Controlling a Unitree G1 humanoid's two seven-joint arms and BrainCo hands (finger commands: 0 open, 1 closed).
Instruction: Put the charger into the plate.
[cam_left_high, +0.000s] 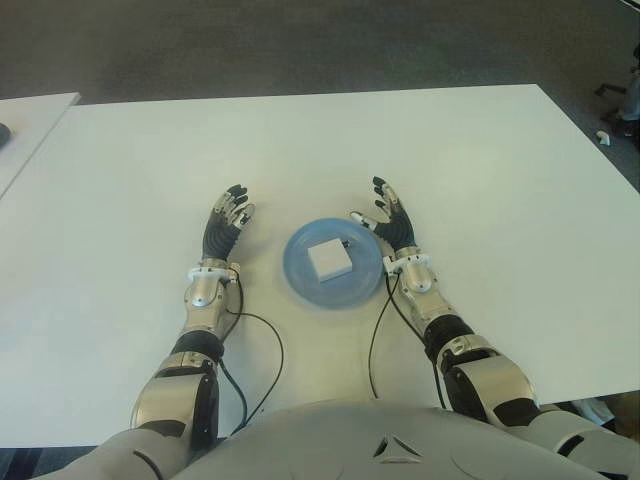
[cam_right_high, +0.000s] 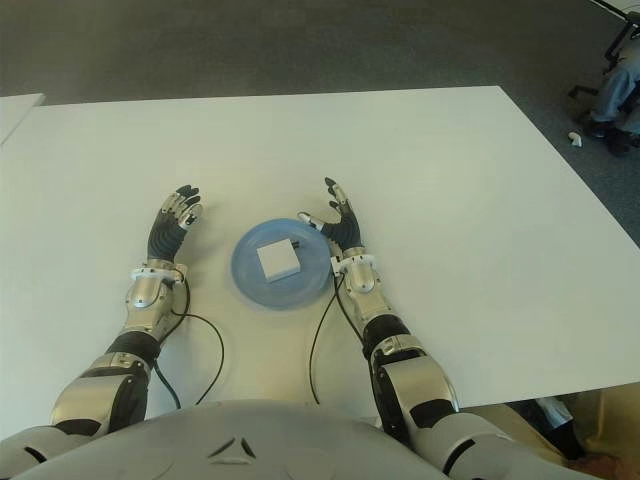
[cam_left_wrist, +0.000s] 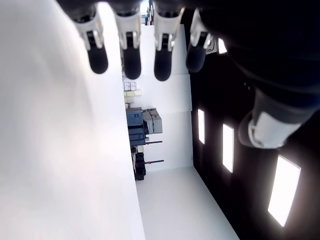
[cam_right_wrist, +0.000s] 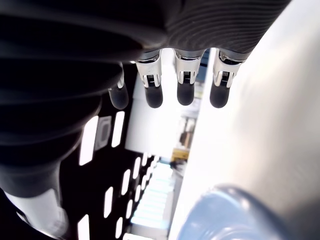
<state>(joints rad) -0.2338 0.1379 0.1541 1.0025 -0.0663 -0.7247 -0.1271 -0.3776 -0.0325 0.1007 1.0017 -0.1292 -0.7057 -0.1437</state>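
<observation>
White charger seen lying in blue plate on table. Left hand and right hand flank plate, fingers spread, nothing held.

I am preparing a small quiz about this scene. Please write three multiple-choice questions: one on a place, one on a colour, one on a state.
1. Where is the charger?
A. in the plate
B. in the left hand
C. on the table, left of the plate

2. What colour is the plate?
A. red
B. blue
C. black

3. How is the right hand?
A. shut on the charger
B. curled into a fist
C. open, holding nothing

Answers:
1 A, the white block lies inside the plate.
2 B, its rim is light blue on the white table.
3 C, its fingers are spread beside the plate; the left hand is open too.
</observation>
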